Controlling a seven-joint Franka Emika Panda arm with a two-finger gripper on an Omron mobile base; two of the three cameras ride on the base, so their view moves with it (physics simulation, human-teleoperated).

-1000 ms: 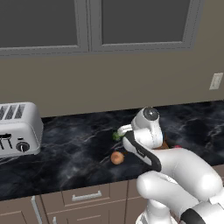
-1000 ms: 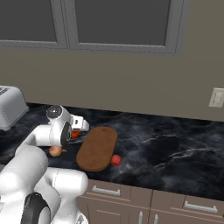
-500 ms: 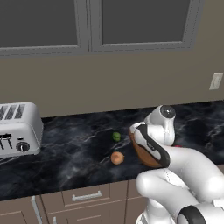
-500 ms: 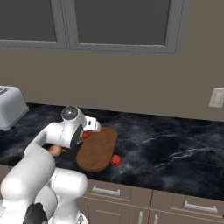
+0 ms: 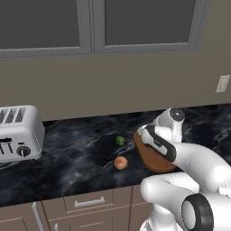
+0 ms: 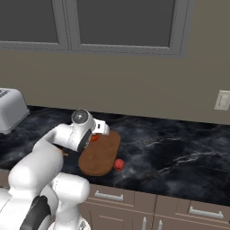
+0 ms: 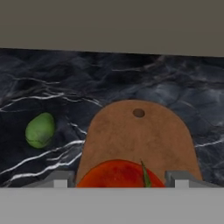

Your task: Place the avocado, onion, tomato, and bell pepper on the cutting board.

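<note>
Currently | jaws [image 7: 118, 181] clamp tomato [image 7: 117, 174] | above cutting board [image 7: 131, 135]

avocado [image 5: 120, 140], onion [image 5: 120, 162], cutting board [image 5: 153, 159], toaster [image 5: 19, 134]

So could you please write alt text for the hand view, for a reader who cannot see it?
An orange-red tomato sits between the gripper fingertips, over the near end of a brown oval cutting board. A small green avocado lies on the black marble counter to the board's left.
</note>
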